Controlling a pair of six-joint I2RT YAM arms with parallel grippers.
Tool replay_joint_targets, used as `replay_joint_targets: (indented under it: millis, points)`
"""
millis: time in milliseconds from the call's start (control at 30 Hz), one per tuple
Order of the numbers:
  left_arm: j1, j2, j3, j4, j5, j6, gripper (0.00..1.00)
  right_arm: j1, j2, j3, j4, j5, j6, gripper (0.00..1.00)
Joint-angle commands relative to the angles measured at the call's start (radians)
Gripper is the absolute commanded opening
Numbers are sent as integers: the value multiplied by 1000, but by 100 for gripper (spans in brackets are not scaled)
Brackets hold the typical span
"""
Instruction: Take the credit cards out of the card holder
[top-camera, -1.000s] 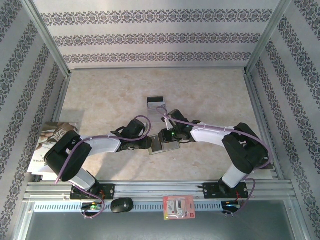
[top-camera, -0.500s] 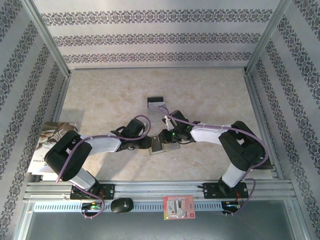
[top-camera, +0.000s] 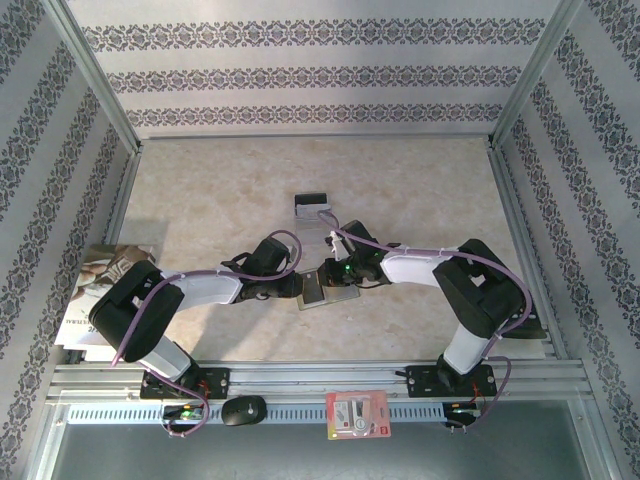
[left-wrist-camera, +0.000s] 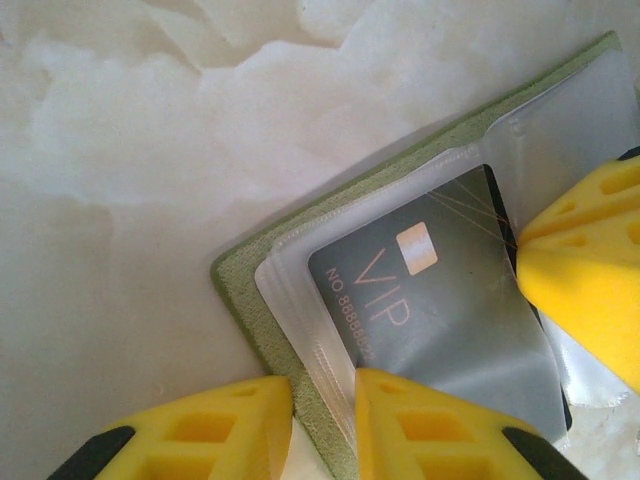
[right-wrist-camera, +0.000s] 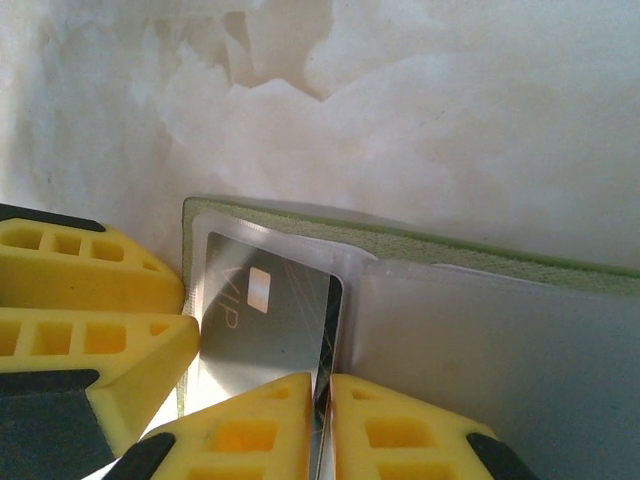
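Left wrist: left gripper (left-wrist-camera: 323, 395) pinches the olive fabric card holder (left-wrist-camera: 243, 300), right gripper (right-wrist-camera: 322, 390) the glossy credit card (left-wrist-camera: 440, 300).

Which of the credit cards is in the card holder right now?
The grey VIP card, tucked in the clear pocket of the olive-green card holder; an open box lies on the table farther back.

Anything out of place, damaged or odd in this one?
Nothing looks damaged. The card holder lies open, with a VIP card in its clear sleeve. The strays are a black mouse and a red-and-white packet on the front rail, and a magazine at the left of the table.
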Motion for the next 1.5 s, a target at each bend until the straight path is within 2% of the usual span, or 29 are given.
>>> replay_joint_targets:
  millis: [0, 167, 433, 767, 900, 933, 1000, 1067, 1267, 1467]
  points:
    - [-1, 110, -14, 41, -6, 18, 25, -5, 27, -18, 44, -38, 28, 15]
    - [0, 108, -13, 40, -6, 17, 25, -6, 28, -23, 49, -40, 34, 16]
    - [0, 103, -14, 34, -5, 18, 23, -10, 4, -43, 64, -19, 44, 0]
    - [3, 97, -24, 33, -7, 21, 21, -21, -99, -83, -15, 131, 9, 0]
    - [5, 100, -25, 37, -6, 21, 21, -19, -117, -78, -24, 129, -4, 0]
    - [5, 102, -25, 37, -5, 21, 21, -17, -117, -75, -22, 118, -7, 3]
    - [5, 105, -24, 39, -4, 21, 21, -20, -119, -76, -13, 94, 2, 18]
    - [6, 106, -22, 38, -3, 21, 21, -22, -121, -81, 9, 65, 14, 25]
    - [6, 110, -20, 37, 1, 24, 20, -30, -101, -79, 2, 46, 20, 28]
    - [6, 115, -16, 38, 6, 24, 19, -34, -70, -79, 27, -23, 21, 28]
